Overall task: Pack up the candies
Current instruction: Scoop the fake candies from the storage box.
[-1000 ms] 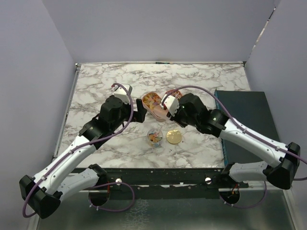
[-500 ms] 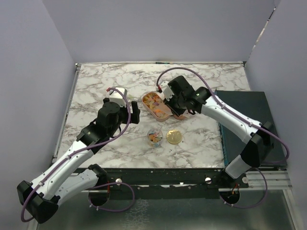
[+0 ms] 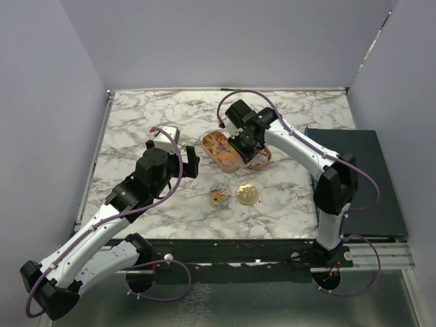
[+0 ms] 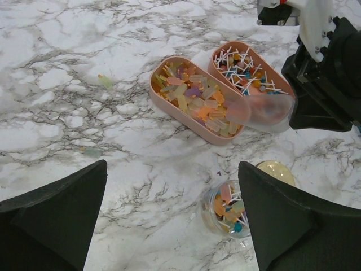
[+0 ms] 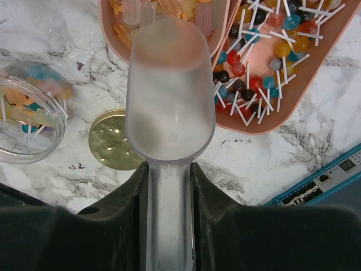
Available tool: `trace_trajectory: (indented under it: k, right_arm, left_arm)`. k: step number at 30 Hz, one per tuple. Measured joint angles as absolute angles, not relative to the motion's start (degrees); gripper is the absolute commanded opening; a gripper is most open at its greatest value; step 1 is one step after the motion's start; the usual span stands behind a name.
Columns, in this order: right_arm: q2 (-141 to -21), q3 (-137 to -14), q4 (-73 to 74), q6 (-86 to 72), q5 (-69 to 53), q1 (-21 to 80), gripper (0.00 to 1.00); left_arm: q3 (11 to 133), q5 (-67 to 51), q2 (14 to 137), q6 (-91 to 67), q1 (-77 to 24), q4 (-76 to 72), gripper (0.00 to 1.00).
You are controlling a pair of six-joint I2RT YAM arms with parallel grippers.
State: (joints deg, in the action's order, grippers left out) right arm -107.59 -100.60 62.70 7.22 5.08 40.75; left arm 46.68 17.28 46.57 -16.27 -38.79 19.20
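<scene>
Candies (image 4: 198, 103) are contained in two oval trays (image 4: 181, 117) and a clear jar (image 4: 228, 209) on the surface (image 4: 67, 84). At left, the left end effector (image 4: 172, 223) is spread wide open above the marble. At right, the right end effector (image 5: 169, 195), its arm stretched forward, is clamped on an empty scoop (image 5: 169, 96) over the trays.

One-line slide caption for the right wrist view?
Right gripper holds an empty clear scoop over the near ends of two candy trays, with the open jar and gold lid alongside.

2 white arms (image 3: 95, 228), black joints (image 3: 153, 170), purple cables (image 3: 246, 91)
</scene>
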Motion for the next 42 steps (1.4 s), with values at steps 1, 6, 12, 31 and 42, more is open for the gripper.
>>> trace_trajectory:
  k: [1,6,12,31,42]
  right_arm:
    - [-108.25,-101.23,63.51,6.96,5.08,40.75,0.01]
    - [-111.48,-104.73,66.72,5.72,5.06,40.75,0.01]
    - [-114.3,-108.16,69.23,4.89,5.04,40.75,0.0]
    - [-123.11,-118.78,73.45,4.25,4.93,40.75,0.01]
    - [-127.55,-123.72,73.63,4.01,3.75,40.75,0.01]
  left_arm:
    - [46.68,17.37,46.48,-16.21,-39.03,19.22,0.99]
    - [46.68,17.69,45.78,-15.99,-39.83,19.25,0.99]
    - [46.65,18.26,44.88,-15.97,-40.75,19.31,0.99]
    - [46.46,20.05,43.18,-15.51,-43.64,19.44,0.99]
    - [46.46,21.26,42.83,-15.16,-44.88,19.46,0.99]
